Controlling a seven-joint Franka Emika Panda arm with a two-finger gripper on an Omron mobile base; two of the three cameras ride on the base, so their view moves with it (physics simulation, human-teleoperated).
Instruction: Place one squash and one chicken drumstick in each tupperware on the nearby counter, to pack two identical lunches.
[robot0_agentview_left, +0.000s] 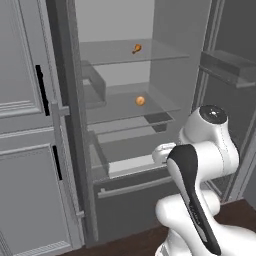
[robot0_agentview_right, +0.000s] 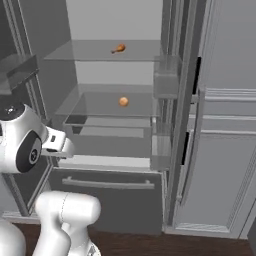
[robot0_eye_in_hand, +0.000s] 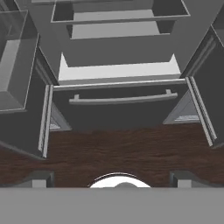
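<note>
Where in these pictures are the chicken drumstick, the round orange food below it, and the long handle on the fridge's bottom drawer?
Chicken drumstick (robot0_agentview_left: 136, 48): left base view, on its meaty end, top glass shelf.
Round orange food (robot0_agentview_left: 140, 100): left base view, its middle, second glass shelf.
Drawer handle (robot0_eye_in_hand: 120, 99): hand view, middle of the bar.

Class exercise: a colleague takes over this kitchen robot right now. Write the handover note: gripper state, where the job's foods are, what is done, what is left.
Gripper: open, empty, aimed down at the wooden floor in front of the open fridge.
Chicken drumstick: lies on the upper glass shelf of the fridge.
A round orange food, probably a squash: sits on the glass shelf below it.
Freezer drawer under the shelves: closed.
Done: fridge doors stand open; nothing picked yet.
Left: fetch the foods and pack one squash and one drumstick into each tupperware on the counter.
</note>
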